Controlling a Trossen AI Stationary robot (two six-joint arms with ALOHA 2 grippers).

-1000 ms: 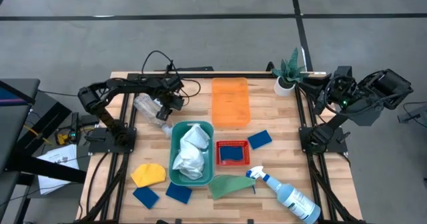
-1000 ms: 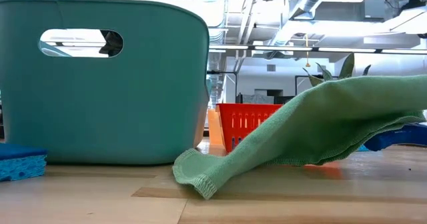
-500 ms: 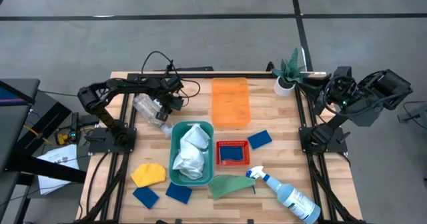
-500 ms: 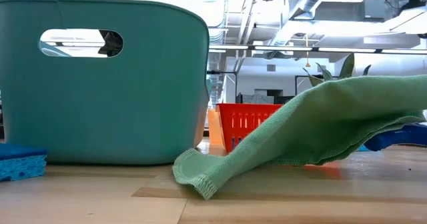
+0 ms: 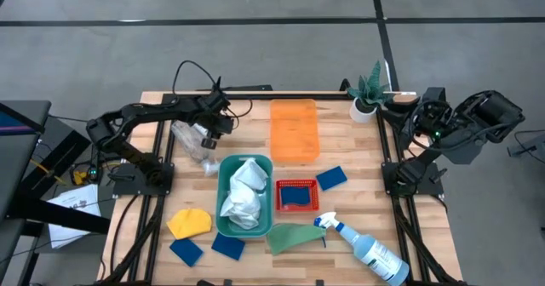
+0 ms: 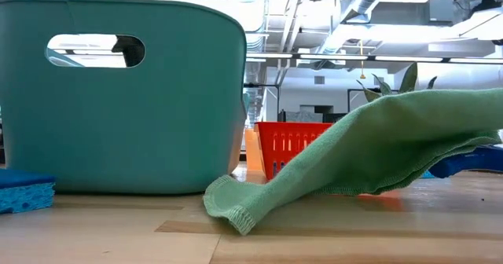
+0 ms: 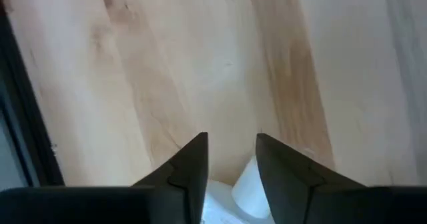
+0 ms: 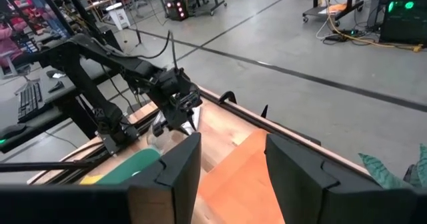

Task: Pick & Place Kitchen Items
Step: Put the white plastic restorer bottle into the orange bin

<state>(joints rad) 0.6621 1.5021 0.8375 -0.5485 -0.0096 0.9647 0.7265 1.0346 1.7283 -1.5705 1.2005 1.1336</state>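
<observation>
My left gripper (image 5: 210, 133) is at the table's far left, part open above a small whitish bottle (image 5: 189, 143). It also shows in the right wrist view (image 8: 179, 114), with the bottle (image 8: 157, 127) below it. My right gripper (image 8: 230, 177) waits open and empty off the far right corner (image 5: 419, 116). A white cloth (image 5: 244, 192) lies in a teal tub (image 5: 223, 171). A spray bottle (image 5: 368, 248), a green cloth (image 5: 294, 237), a yellow cloth (image 5: 189, 223) and blue sponges (image 5: 331, 178) (image 5: 186, 251) (image 5: 227, 245) lie on the table. My left gripper is part open, with the bottle beyond its two fingers; a white rounded part (image 7: 248, 187) shows between them, far back. The fingers come from above, slanting down. The bottle slants away below the gripper toward the table's near left and lies on the table.
An orange tray (image 5: 294, 128) lies at the far middle. A red basket (image 5: 296, 185) with a blue sponge inside stands right of the tub. A plant in a white pot (image 5: 366, 94) stands at the far right corner. Bare wood shows left of the tub.
My left gripper has risen a little above the bottle, and the arm's elbow has swung out to the left.
</observation>
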